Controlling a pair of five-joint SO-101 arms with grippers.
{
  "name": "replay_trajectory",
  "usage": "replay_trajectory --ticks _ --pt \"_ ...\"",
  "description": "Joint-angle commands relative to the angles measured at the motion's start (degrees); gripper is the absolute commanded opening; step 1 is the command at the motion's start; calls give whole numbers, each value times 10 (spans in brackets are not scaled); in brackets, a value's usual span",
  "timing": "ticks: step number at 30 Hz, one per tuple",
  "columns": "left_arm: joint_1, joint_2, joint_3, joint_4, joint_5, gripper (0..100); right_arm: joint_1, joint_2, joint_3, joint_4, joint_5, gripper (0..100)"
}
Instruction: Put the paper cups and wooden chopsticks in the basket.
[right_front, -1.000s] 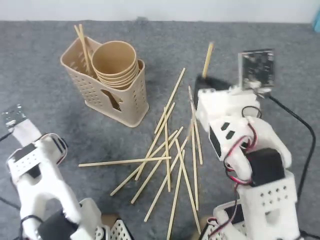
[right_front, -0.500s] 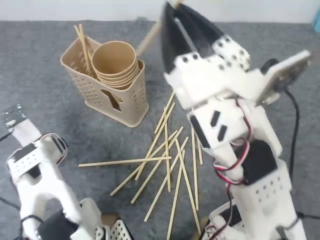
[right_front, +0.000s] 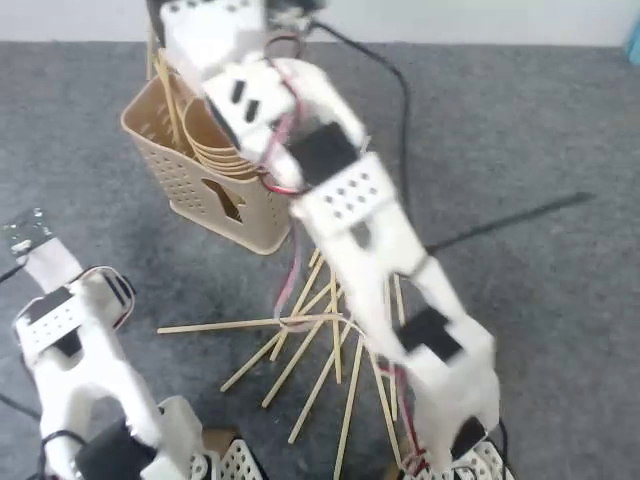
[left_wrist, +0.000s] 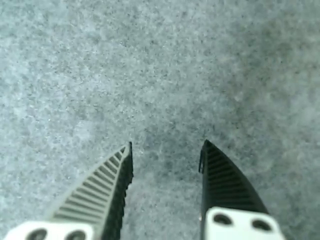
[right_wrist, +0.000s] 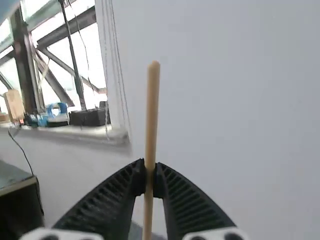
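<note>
Chopstick (right_wrist: 151, 110) pinched lengthwise in the right claw (right_wrist: 149, 180) hangs over the basket (right_front: 250, 225), just beneath that arm, while the left claw (left_wrist: 166, 160) gapes wide above the counter (left_wrist: 225, 60).

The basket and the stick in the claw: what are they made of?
The basket looks like matte beige plastic, judging by its moulded rows of holes. The stick in the right claw looks like pale bare wood, dull and uncoated.

Paper cups (right_front: 210, 145) sit in the basket (right_front: 200, 205), chopsticks (right_front: 215, 326) strewn before it.
</note>
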Motion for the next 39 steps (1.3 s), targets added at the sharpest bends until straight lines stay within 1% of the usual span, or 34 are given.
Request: replay_trajectory --ticks 1,8,10,14,15,18,21,23,27,29,30,32,35,37,39 --pt "3 -24 -4 -21 7 209 14 80 -128 68 2 8" --pt "3 -23 -4 -22 8 209 25 208 -272 195 1 19" --pt "3 -23 -4 -22 8 209 24 225 -309 222 1 70" --pt "3 -23 -4 -22 8 209 13 220 -372 286 2 204" --pt "3 -23 -4 -22 8 209 12 211 -392 305 2 216" --pt "3 -23 -4 -22 8 209 3 165 -434 356 4 209" --pt "3 -23 -4 -22 8 209 0 77 -425 415 33 210" --pt "3 -23 -4 -22 8 209 3 20 -425 465 34 210" --pt "3 -23 -4 -22 8 209 30 -83 -425 641 25 210" --pt "3 -23 -4 -22 8 209 51 -115 -420 743 11 210" --pt "3 -23 -4 -22 8 209 65 -119 -413 777 4 210" --pt "3 -23 -3 -22 8 209 107 -124 -380 771 -16 210" --pt "3 -23 -3 -22 8 209 196 -122 -294 771 -71 209" --pt "3 -23 -3 -22 8 209 233 -119 -210 770 -80 209" --pt "3 -23 -3 -22 8 209 253 -125 -105 769 -80 209"
